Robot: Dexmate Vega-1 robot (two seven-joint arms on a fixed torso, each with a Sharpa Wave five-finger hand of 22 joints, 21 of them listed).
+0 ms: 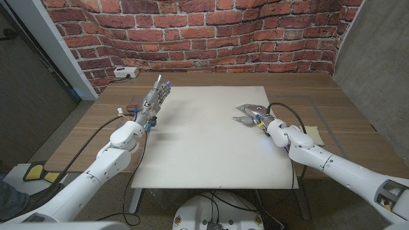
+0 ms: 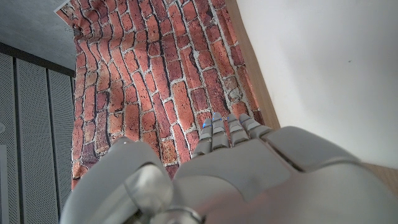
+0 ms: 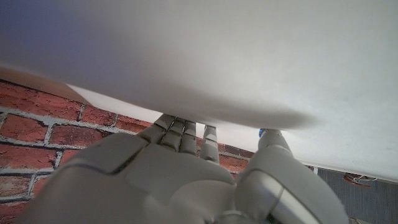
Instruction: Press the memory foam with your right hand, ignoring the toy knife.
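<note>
Near edge: both arms enter from the bottom corners. The foam pad (image 1: 204, 140), a large white sheet, covers most of the tabletop (image 1: 345, 121), lying flat with wood showing on either side.

Right hand (image 1: 251, 115): over the pad's right-hand part, fingers spread and pointing in toward the pad's middle, holding nothing. Right wrist view has the fingertips (image 3: 177, 127) right at the white surface, with a soft shadow beneath. Contact looks likely; depth of press cannot be judged.

Judgement on the step: the press appears just begun or about to begin. To do it well, bring the palm down square to the pad, load it evenly instead of digging with the tips, and stay inboard of the right edge so the foam does not curl or slide.

Left hand (image 1: 155, 101): standing at the pad's left edge, fingers straight, apart and raised, gripping nothing. Best left where it is.

Far side: a white power strip (image 1: 124, 72) lies at the tabletop's back-left corner, brick wall (image 1: 211, 32) behind.

Toy knife: not identified. No containers seen.
</note>
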